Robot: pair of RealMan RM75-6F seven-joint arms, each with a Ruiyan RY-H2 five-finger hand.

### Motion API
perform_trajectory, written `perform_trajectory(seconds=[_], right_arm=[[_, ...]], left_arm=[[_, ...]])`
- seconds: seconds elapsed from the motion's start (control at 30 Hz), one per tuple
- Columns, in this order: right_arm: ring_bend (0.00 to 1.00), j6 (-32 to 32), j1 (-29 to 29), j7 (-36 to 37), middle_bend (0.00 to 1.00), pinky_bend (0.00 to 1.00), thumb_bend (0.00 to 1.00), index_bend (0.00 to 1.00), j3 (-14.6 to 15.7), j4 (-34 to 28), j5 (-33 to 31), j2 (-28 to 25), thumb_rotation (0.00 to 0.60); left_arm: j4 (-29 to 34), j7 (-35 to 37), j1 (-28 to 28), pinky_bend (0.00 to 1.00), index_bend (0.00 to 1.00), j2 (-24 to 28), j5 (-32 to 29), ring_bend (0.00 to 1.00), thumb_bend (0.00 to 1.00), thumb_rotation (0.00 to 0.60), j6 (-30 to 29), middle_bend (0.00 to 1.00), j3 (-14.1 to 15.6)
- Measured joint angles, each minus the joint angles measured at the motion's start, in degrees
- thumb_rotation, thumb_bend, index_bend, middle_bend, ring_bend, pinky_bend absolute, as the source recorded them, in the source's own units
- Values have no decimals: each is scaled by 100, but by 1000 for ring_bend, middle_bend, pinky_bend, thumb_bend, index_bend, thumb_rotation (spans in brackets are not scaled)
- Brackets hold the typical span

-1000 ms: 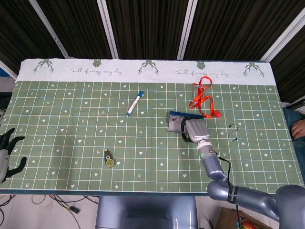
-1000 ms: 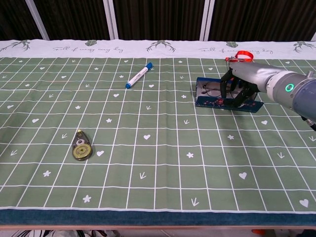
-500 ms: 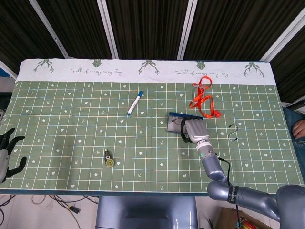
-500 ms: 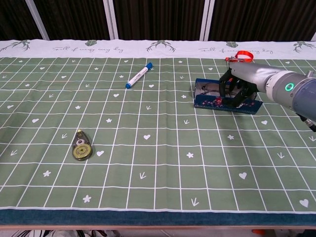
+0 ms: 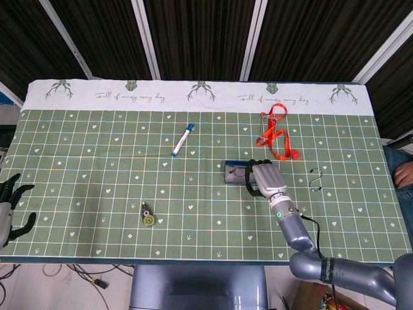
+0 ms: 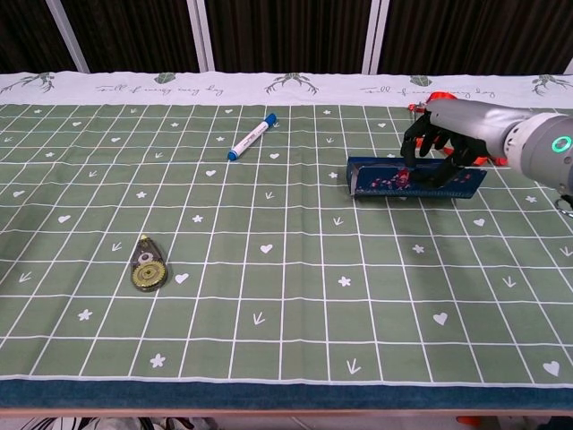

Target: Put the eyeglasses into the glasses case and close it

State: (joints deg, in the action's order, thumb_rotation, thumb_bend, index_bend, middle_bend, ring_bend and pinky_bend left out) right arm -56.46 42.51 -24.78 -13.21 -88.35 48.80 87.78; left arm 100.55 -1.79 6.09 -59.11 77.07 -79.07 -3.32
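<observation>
While the left hand (image 5: 9,205) rests at the near left edge of the table (image 5: 77,148), fingers spread and holding nothing, a round tape dispenser (image 6: 148,266) lies on the green grid cloth, nearer than the case (image 6: 414,176) and well to its left. The case, a dark blue box with a red floral pattern on its front wall, sits right of the table's middle. The right hand (image 6: 445,138) reaches over its top from the right, dark fingers (image 6: 414,149) curled down over the upper edge and touching it; whether they clamp the case or only press on it cannot be told. In the head view the hand (image 5: 264,177) covers the right part of the case (image 5: 233,173), and only a blue-and-grey strip shows to the left of the fingers. The eyeglasses can be seen partly inside the open case in the head view. A small dark wire hook (image 5: 315,179) lies on the cloth just right of the case, apart from the arm. Beyond the case and touching nothing else, an orange lanyard (image 5: 275,134) lies looped. Farther left at about the same depth, a white marker with a blue cap (image 6: 251,137) lies at a slant, well apart from the case. A white border printed with deer heads runs along the far edge.
</observation>
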Motion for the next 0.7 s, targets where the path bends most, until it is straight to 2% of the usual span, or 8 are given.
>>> perform_trajectory(seconds=[0.3, 0.7], right_arm=[[266, 57, 111, -170, 256, 216, 540, 656, -3, -151, -215, -96, 600], [266, 179, 537, -486, 253, 216, 546, 662, -193, 165, -741, 70, 600]], left_arm=[[6, 0, 2, 0, 208, 3, -8, 0, 396, 600, 5, 0, -2], [1, 16, 6, 0, 210, 15, -6, 0, 396, 600, 18, 0, 3]])
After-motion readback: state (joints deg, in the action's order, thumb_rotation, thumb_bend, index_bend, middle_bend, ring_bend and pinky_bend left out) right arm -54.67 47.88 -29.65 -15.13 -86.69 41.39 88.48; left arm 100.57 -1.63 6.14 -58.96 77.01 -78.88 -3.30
